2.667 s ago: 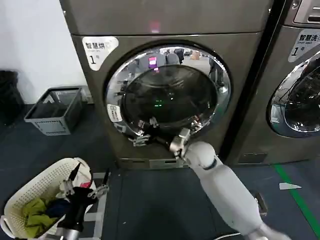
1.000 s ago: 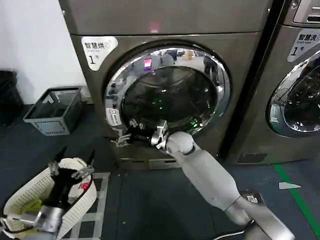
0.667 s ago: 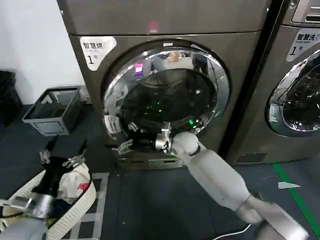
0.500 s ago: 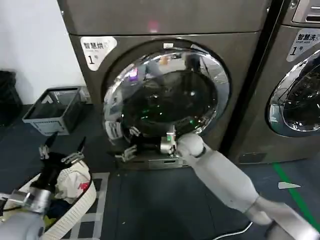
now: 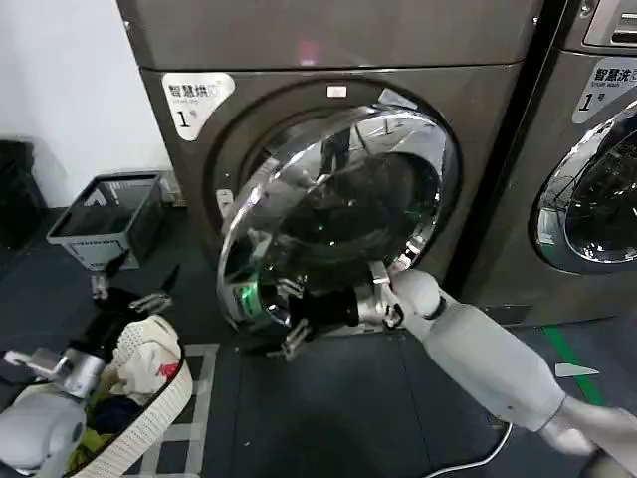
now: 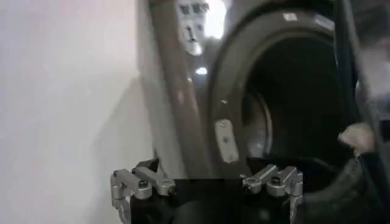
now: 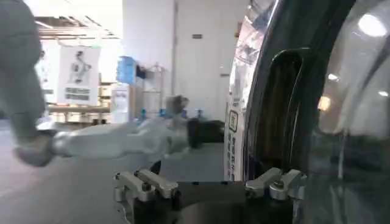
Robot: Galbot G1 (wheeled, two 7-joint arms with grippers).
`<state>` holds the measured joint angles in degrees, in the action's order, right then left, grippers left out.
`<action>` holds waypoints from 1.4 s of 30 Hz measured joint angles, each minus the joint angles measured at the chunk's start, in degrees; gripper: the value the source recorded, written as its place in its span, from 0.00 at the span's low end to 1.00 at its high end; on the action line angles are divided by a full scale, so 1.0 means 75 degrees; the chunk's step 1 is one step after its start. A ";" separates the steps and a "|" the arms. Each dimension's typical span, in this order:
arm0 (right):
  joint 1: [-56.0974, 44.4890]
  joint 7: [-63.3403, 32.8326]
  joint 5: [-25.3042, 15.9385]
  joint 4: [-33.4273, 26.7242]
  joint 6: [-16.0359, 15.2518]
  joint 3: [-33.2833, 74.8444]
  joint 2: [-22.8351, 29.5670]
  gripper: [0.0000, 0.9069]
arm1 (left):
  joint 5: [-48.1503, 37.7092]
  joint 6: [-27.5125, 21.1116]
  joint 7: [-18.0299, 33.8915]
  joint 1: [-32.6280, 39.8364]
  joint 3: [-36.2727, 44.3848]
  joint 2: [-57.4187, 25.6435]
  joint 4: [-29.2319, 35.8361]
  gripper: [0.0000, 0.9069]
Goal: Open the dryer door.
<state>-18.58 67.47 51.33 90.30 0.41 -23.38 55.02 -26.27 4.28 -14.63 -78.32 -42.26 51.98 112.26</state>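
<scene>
At the door's [image 5: 333, 214] lower free edge, the right pincer [image 5: 291, 321] sits spread, nearer than the left pincer [image 5: 134, 289], also spread.

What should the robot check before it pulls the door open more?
1. Door off its latch, swung partway out on its right hinge: ok.
2. Right gripper at the door's lower rim: ok.
3. Right fingers spread, firm hold on the rim: cannot tell.
4. Left gripper low over the basket, away from the door's swing: ok.
5. Floor in front free of obstacles: ok.
6. Door fully open: not ok.
</scene>
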 joint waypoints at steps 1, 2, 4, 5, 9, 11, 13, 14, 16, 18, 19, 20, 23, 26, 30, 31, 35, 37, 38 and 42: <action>0.0000 0.0119 0.0017 0.0035 0.0004 -0.0010 -0.0076 1.00 | -0.0060 0.0041 -0.0071 0.0068 0.0078 -0.0121 -0.0052 1.00; 0.0000 0.0231 0.0036 0.0080 0.0007 -0.0016 -0.0163 1.00 | -0.0112 0.0101 -0.0144 0.0135 0.0151 -0.0244 -0.0099 1.00; -0.0002 0.0516 0.0103 0.0171 0.0012 -0.0020 -0.0346 1.00 | -0.0155 0.0227 -0.0298 0.0274 0.0304 -0.0493 -0.0208 1.00; -0.0003 0.0688 0.0141 0.0220 0.0023 -0.0021 -0.0443 1.00 | -0.0169 0.0271 -0.0366 0.0327 0.0376 -0.0613 -0.0262 1.00; 0.0033 0.1163 0.0227 0.0345 0.0072 -0.0063 -0.0780 1.00 | -0.0180 0.0412 -0.0614 0.0535 0.0686 -0.1085 -0.0471 1.00; 0.0030 0.1459 0.0229 0.0396 0.0057 -0.0062 -0.0970 1.00 | -0.0152 0.0479 -0.0744 0.0627 0.0845 -0.1304 -0.0564 1.00; -0.0005 0.1706 0.0225 0.0431 0.0041 -0.0033 -0.1157 1.00 | -0.0140 0.0512 -0.0859 0.0704 0.0984 -0.1470 -0.0631 1.00; -0.0030 0.1808 0.0215 0.0452 0.0031 -0.0011 -0.1239 1.00 | -0.0121 0.0544 -0.0953 0.0759 0.1074 -0.1558 -0.0659 1.00; -0.0083 0.1999 0.0181 0.0506 0.0009 0.0027 -0.1421 1.00 | -0.0084 0.0607 -0.1084 0.0853 0.1227 -0.1689 -0.0690 1.00; -0.0165 0.2116 0.0144 0.0587 -0.0010 0.0082 -0.1619 1.00 | 0.0003 0.0695 -0.1249 0.0951 0.1401 -0.1802 -0.0729 1.00; -0.0196 0.2132 0.0138 0.0619 -0.0010 0.0105 -0.1707 1.00 | 0.0026 0.0715 -0.1302 0.1016 0.1507 -0.1851 -0.0734 1.00; -0.0231 0.2139 0.0137 0.0662 -0.0010 0.0128 -0.1783 1.00 | 0.0041 0.0721 -0.1333 0.1081 0.1612 -0.1888 -0.0734 1.00; -0.0412 0.2149 0.0138 0.0864 -0.0010 0.0281 -0.2083 1.00 | 0.0157 0.0739 -0.1402 0.1270 0.1942 -0.1950 -0.0753 1.00; -0.0723 0.2155 0.0134 0.1143 -0.0005 0.0539 -0.2425 1.00 | 0.0237 0.0758 -0.1458 0.1500 0.2316 -0.2003 -0.0761 1.00; -0.1379 0.2161 0.0049 0.1600 0.0041 0.1068 -0.2897 1.00 | 0.0361 0.0781 -0.1517 0.1871 0.2887 -0.2031 -0.0760 1.00; -0.1603 0.2154 0.0034 0.1728 0.0071 0.1243 -0.3021 1.00 | 0.0376 0.0785 -0.1525 0.1969 0.3023 -0.2033 -0.0754 1.00; -0.2604 0.2145 0.0026 0.2198 0.0300 0.2012 -0.3552 1.00 | 0.0429 0.0805 -0.1570 0.2352 0.3573 -0.2030 -0.0656 1.00; -0.3085 0.2138 0.0091 0.2348 0.0485 0.2420 -0.3801 1.00 | 0.0496 0.0815 -0.1573 0.2551 0.3852 -0.2003 -0.0597 1.00; -0.3356 0.2138 0.0156 0.2401 0.0606 0.2645 -0.3946 1.00 | 0.0527 0.0826 -0.1574 0.2640 0.3974 -0.1988 -0.0551 1.00; -0.4157 0.2155 0.0305 0.2460 0.1054 0.3347 -0.4438 1.00 | 0.0623 0.0840 -0.1583 0.2958 0.4440 -0.1904 -0.0389 1.00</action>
<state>-49.76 83.63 53.62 108.75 8.32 1.73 21.74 -21.59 10.59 -26.50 -56.13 -8.96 37.70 109.35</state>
